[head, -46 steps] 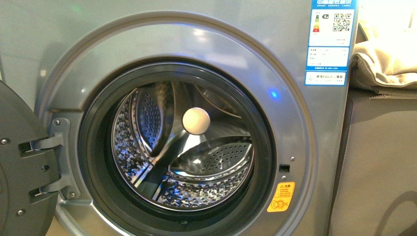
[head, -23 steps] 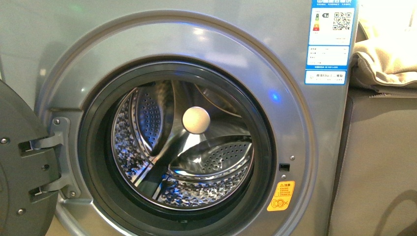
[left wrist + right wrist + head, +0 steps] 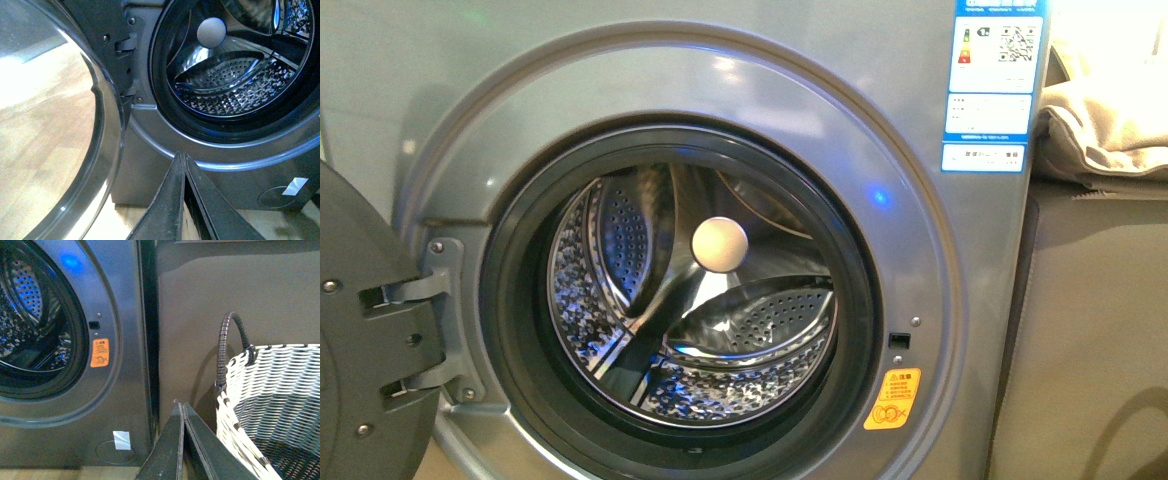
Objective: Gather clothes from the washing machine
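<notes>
Grey-silver front-loading washing machine fills the front view, its round dark-rimmed door swung open at lower left. Perforated steel drum, centre frame, shows no dark garment. White woven basket sits lower right in the right wrist view. Left gripper and right gripper both have fingers pressed together.

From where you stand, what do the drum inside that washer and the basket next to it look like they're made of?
The drum looks like polished steel: shiny, mirror-like, punched with rows of small holes. The basket looks woven from flat white strips, perhaps plastic or painted cane; its handle seems wrapped in dark cord. The washing machine front looks like grey-silver painted metal or plastic, with a soft sheen.
</notes>
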